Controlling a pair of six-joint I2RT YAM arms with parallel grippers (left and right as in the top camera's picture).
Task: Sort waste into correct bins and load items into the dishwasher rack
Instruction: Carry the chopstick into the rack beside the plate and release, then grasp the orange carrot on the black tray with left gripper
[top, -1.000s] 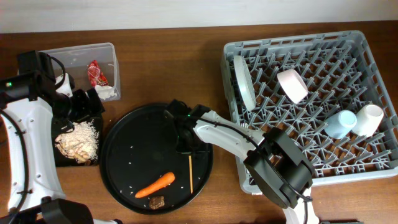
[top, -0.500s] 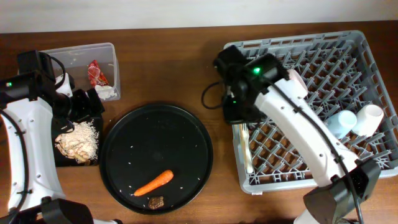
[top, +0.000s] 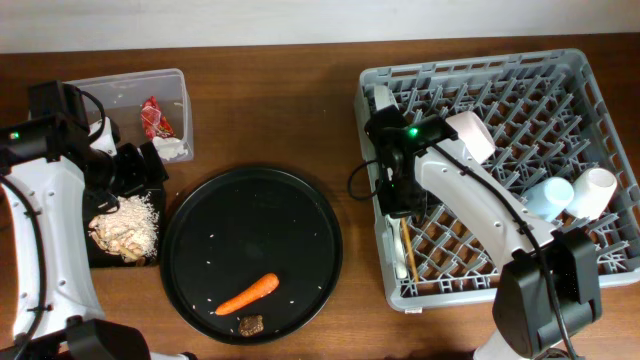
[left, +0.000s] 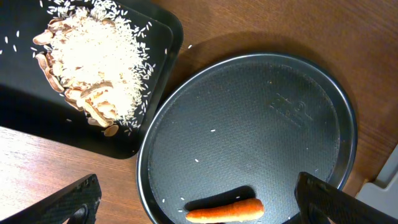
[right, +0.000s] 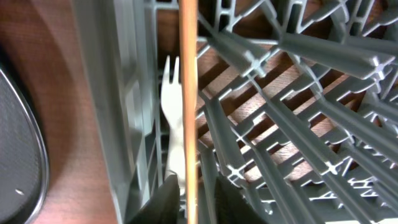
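Chopstick (right: 188, 93), thin and wooden, was being let go near one end by the opening right fingers (right: 158, 205). Its length ran along the left edge of the dishwasher rack (right: 311, 93), beside the white fork (right: 171, 118) that lay in the edge channel. It looked light and stiff, yet slender enough to pivot or slip as the fingers opened; a hold nearer its middle would probably have steadied it. Released crosswise, it might have fallen through the lattice gaps. The left fingers (left: 68, 202) hung spread wide and empty beside the round black tray (left: 249, 124).
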